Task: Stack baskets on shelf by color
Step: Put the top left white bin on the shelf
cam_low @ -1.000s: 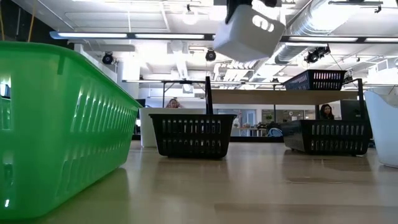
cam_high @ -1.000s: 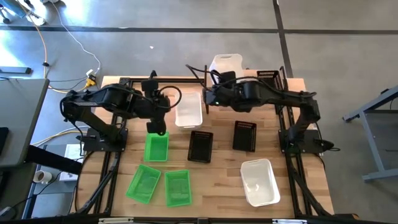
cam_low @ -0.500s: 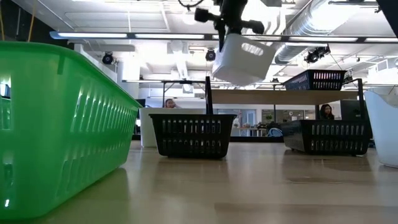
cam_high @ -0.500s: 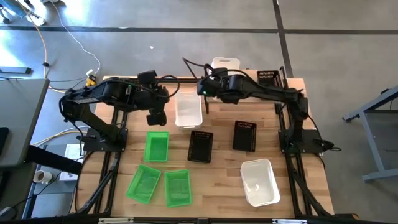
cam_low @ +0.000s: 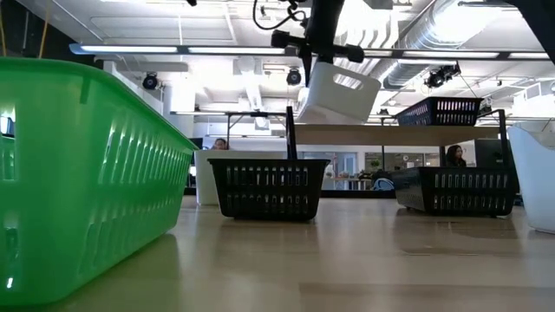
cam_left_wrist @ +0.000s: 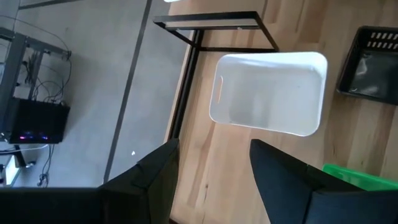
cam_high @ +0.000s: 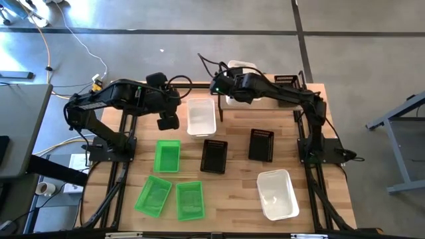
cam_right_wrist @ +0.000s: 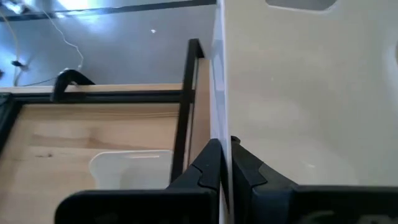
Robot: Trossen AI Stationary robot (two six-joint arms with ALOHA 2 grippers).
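Note:
My right gripper is shut on a white basket, held in the air at the far edge by the shelf; the low view shows the basket tilted, above the plank's left end. A black basket stands on the shelf. My left gripper is open and empty, above the table between a second white basket and a green basket. Two more green baskets, two black ones and a third white one rest on the tabletop. My right gripper pinches one wall of the white basket at its rim, with one finger on each side of the wall. The fingers come from above. The basket hangs below them, tilted and lifted clear of shelf and table.
The shelf's black legs stand beside the white basket on the table. In the left wrist view that white basket lies ahead of my open fingers, with a black basket beyond. Bare wood lies at the table's near middle.
My right gripper has carried the white basket toward the far edge and down, closer to the shelf's plank; the basket has tipped. My left gripper has drawn away from the green basket toward the far edge.

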